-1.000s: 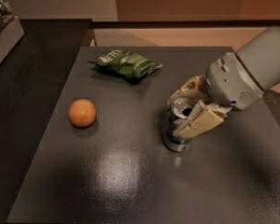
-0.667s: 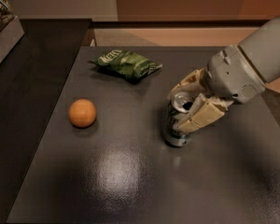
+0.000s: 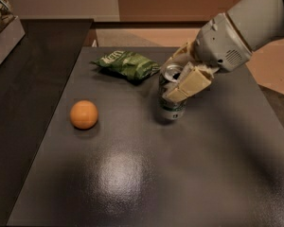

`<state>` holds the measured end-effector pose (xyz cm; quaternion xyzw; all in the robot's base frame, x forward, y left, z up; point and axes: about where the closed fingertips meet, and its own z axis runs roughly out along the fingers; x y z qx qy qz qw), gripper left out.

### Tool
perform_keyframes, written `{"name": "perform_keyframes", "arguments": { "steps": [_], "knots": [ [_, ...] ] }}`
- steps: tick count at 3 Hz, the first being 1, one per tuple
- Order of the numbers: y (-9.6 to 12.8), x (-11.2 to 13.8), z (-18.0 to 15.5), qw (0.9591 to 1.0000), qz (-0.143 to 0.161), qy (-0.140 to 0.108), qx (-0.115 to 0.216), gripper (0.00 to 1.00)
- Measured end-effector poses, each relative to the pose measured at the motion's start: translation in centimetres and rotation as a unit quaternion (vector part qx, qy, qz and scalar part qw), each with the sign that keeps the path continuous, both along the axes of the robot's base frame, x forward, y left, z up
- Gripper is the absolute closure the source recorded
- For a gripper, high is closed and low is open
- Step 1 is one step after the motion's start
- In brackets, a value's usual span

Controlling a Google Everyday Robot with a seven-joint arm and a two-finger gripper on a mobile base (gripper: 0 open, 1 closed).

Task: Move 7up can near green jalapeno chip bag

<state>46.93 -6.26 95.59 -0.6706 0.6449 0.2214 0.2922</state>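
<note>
Dark, glossy bench top [image 3: 132, 183] fills the view, with tan flooring beyond its far edge. 7up can [image 3: 172, 103] is upright in the far half, about midway between the left and right edges. It is just beside the green jalapeno chip bag [image 3: 128, 64], which lies flat toward the far left corner. Gripper [image 3: 179, 74] is clamped on the can's upper body, fingers spread to can width, holding it vertical while carrying it. Orange ball [image 3: 84, 114] sits near the left edge.
</note>
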Motion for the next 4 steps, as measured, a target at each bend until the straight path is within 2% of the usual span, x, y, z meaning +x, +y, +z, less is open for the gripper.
{"name": "perform_keyframes", "arguments": {
  "steps": [1,3,4],
  "knots": [
    [1.1,4.1,0.8,0.9992,-0.036,0.004,0.016,1.00],
    [1.5,12.1,-0.6,0.9928,-0.114,0.022,0.029,1.00],
    [1.3,14.5,-2.1,0.9895,-0.138,0.033,0.025,1.00]
  ]
}}
